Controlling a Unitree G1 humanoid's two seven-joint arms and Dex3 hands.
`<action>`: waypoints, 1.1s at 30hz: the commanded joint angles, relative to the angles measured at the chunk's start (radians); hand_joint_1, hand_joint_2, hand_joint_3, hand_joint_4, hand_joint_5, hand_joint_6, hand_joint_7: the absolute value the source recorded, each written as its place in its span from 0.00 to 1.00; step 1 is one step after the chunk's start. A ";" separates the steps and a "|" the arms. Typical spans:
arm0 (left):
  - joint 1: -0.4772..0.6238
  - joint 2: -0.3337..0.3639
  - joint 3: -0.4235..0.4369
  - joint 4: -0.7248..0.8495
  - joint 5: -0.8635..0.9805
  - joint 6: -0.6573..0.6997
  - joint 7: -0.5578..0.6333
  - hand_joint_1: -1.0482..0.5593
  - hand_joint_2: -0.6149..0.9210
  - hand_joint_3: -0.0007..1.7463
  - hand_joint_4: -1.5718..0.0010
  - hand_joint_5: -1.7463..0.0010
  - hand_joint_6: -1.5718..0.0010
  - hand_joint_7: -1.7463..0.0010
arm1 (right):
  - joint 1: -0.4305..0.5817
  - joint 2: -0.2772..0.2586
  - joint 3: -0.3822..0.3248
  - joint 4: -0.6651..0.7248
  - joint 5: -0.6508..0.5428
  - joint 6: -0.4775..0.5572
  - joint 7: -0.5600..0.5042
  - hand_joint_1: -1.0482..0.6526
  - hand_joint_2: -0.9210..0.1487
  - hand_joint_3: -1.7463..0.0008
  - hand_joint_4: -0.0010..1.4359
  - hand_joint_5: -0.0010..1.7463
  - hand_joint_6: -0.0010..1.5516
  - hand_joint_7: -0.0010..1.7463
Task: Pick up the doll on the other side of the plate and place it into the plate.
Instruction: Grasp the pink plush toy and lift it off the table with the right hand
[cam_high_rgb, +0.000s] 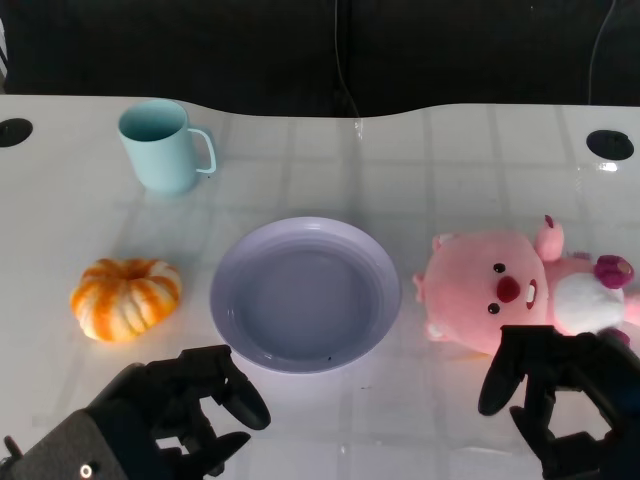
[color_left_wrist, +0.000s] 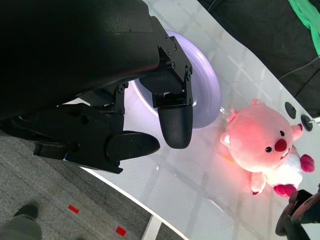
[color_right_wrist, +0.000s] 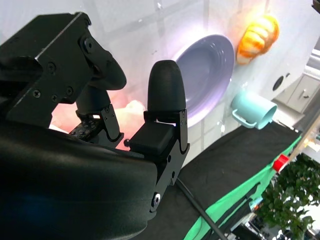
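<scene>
Staged lab setup: white table (cam_high_rgb: 420, 150), black backdrop curtain (cam_high_rgb: 300, 50), green sheet (color_right_wrist: 235, 200).

We see bare tabletop (cam_high_rgb: 420, 400) between the plate (cam_high_rgb: 305, 295) and the pink doll (cam_high_rgb: 505, 290); the right robot hand (cam_high_rgb: 560, 390) hovers near, perhaps touching, the doll.

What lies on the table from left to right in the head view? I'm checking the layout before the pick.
Pumpkin → mint mug → lavender plate → pink doll.
</scene>
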 joint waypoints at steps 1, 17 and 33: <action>0.001 0.013 -0.001 0.001 0.013 -0.017 -0.005 0.57 1.00 0.26 0.63 0.14 0.65 0.26 | -0.001 -0.002 -0.037 -0.002 -0.001 -0.034 -0.042 0.64 0.38 0.49 0.50 0.76 0.46 0.59; 0.012 0.005 -0.001 -0.003 0.007 -0.022 -0.002 0.57 1.00 0.25 0.63 0.13 0.64 0.27 | -0.059 -0.109 -0.145 -0.029 -0.269 -0.019 -0.130 0.36 0.01 0.98 0.09 0.31 0.20 0.07; 0.012 -0.004 -0.008 0.006 0.007 -0.031 0.004 0.58 1.00 0.25 0.63 0.13 0.65 0.25 | -0.199 -0.227 -0.047 0.000 -0.533 0.167 0.088 0.23 0.05 1.00 0.01 0.23 0.13 0.02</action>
